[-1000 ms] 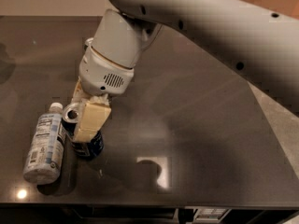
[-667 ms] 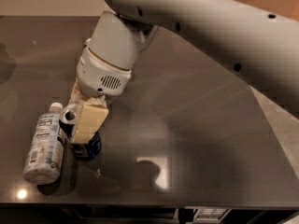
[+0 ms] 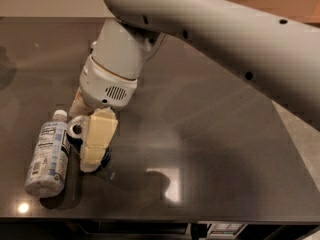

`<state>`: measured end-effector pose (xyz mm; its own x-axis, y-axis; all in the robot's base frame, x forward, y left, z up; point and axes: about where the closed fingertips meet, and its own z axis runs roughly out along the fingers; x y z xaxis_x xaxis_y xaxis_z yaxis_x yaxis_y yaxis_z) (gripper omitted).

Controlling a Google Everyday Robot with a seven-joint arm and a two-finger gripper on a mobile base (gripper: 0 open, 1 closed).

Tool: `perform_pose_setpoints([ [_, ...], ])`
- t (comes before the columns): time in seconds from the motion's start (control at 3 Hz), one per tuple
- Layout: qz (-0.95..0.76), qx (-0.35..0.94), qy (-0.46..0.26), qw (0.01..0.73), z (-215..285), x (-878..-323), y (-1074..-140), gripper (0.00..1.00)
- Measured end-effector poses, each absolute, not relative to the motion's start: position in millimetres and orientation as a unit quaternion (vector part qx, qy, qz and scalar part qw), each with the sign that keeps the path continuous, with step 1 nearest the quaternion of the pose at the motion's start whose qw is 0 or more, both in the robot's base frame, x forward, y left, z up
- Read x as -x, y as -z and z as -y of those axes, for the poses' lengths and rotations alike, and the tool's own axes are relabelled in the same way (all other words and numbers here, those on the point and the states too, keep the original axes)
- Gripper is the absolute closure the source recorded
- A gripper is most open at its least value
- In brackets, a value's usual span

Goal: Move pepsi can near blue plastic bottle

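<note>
The pepsi can (image 3: pixel 76 130), dark blue with a silver top, stands on the dark table (image 3: pixel 210 134) next to the blue plastic bottle. The bottle (image 3: pixel 47 154) is pale and translucent with a white cap and a printed label. It lies on its side at the front left, its cap pointing away. My gripper (image 3: pixel 86 126) reaches down from the upper right and its cream fingers (image 3: pixel 97 140) sit on either side of the can, wide open. The near finger hides most of the can's body. Can and bottle are almost touching.
The table's front edge (image 3: pixel 160 219) runs just below the bottle. My large white arm (image 3: pixel 225 39) crosses the upper right of the view. Bright lamp reflections show on the table surface (image 3: pixel 165 184) near the front.
The gripper has opened. The bottle has not moved.
</note>
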<state>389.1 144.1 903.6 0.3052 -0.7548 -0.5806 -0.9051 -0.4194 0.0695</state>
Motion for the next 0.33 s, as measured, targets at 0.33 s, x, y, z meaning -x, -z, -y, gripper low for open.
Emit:
perform_pose_setpoints([
  [0.33,-0.521,0.796,-0.275,0.137,-144.2,-389.0,-903.6,0.00],
])
